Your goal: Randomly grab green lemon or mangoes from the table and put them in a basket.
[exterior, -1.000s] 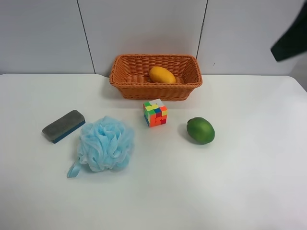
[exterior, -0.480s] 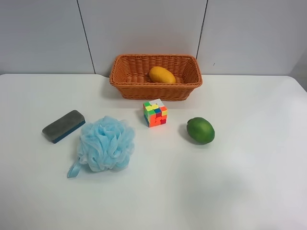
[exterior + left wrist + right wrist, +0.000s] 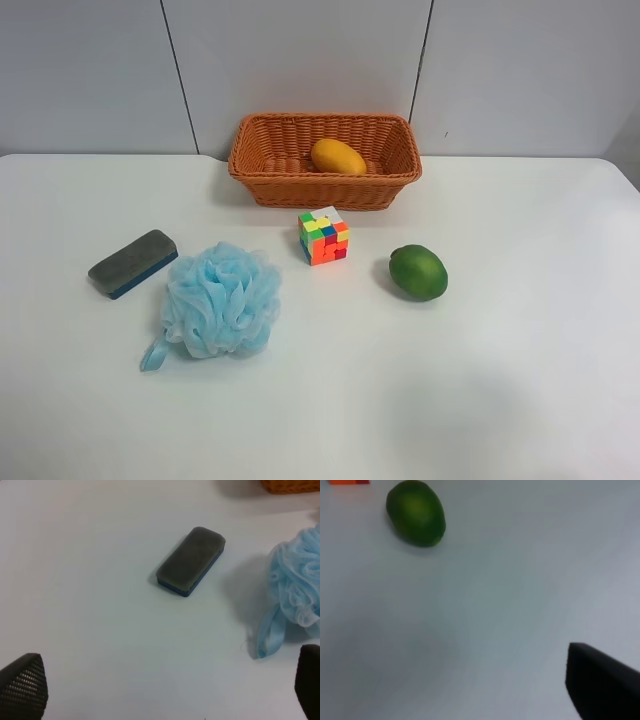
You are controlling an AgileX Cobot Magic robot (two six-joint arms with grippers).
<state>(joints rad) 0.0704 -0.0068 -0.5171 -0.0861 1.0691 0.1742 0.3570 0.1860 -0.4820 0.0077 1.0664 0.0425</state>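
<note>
The green lemon (image 3: 418,272) lies on the white table (image 3: 520,380), right of centre; it also shows in the right wrist view (image 3: 415,513). The yellow-orange mango (image 3: 338,156) lies inside the wicker basket (image 3: 325,192) at the back. Neither arm shows in the exterior high view. My left gripper (image 3: 165,682) is open and empty, its fingertips (image 3: 22,682) wide apart above bare table near a grey eraser. Of my right gripper only one dark finger (image 3: 602,687) shows, far off to one side, well away from the lemon and holding nothing.
A colourful puzzle cube (image 3: 323,236) stands between basket and lemon. A light-blue bath puff (image 3: 220,300) and a grey-and-blue eraser (image 3: 133,263) lie at the exterior high view's left; both show in the left wrist view, puff (image 3: 297,595) and eraser (image 3: 190,561).
A dark arm part at the exterior high view's upper right one second ago has left the view. The fruits and other objects have not moved.
</note>
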